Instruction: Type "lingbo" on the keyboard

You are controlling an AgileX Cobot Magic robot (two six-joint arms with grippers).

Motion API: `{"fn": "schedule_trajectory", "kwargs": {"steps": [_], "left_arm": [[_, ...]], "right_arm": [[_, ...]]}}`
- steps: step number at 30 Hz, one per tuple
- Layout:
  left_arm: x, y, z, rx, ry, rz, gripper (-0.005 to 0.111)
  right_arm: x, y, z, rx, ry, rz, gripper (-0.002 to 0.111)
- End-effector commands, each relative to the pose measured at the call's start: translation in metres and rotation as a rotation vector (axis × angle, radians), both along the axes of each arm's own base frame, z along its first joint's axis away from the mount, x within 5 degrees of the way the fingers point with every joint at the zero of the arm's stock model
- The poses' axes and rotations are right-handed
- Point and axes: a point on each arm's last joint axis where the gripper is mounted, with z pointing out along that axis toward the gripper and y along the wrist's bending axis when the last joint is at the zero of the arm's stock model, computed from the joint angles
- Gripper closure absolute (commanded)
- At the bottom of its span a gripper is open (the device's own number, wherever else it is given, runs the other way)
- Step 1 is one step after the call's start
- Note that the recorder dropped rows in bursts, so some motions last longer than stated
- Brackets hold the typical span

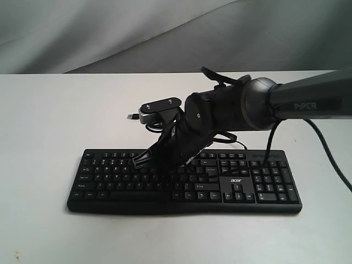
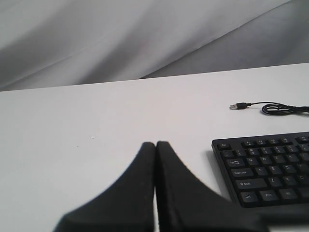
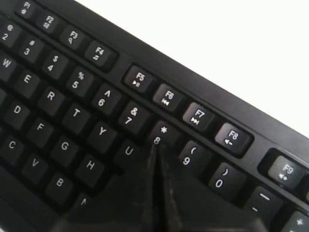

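Observation:
The black keyboard (image 1: 110, 181) lies across the white table, its number pad and "acer" logo (image 1: 235, 180) on the right. My right arm reaches in from the right, and its gripper (image 1: 141, 160) is shut with nothing held, angled down onto the letter rows. In the right wrist view the shut tips (image 3: 156, 148) rest just under the 8 key (image 3: 160, 136), between U (image 3: 128, 151) and 9 (image 3: 189, 155), hiding the key there. My left gripper (image 2: 156, 144) is shut and empty over bare table, off the end of the keyboard (image 2: 270, 169) that has Esc and Ctrl.
The keyboard's thin black cable (image 2: 277, 109) coils behind it and ends in a loose USB plug (image 1: 132, 116) on the table. Grey cloth (image 1: 110, 33) hangs behind the table. A black cable (image 1: 330, 154) drops from the right arm.

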Motion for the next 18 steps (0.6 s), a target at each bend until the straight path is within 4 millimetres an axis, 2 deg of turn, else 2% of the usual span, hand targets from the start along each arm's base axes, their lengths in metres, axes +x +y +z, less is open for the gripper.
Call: {"fn": "schedule_trajectory", "kwargs": {"steps": [1, 7, 14, 18], "left_arm": [[0.0, 0.0, -0.001, -0.011, -0.005, 0.002, 0.106], [0.0, 0.0, -0.001, -0.011, -0.005, 0.002, 0.106], [0.0, 0.0, -0.001, -0.011, -0.005, 0.002, 0.106], [0.0, 0.0, -0.001, -0.011, -0.005, 0.002, 0.106]], "right_arm": [[-0.003, -0.001, 0.015, 0.009, -0.007, 0.011, 0.108], [-0.006, -0.003, 0.035, 0.029, -0.034, 0.018, 0.108], [-0.035, 0.009, 0.029, 0.025, -0.037, 0.081, 0.108], [-0.044, 0.017, 0.027, 0.024, -0.047, 0.112, 0.108]]}}
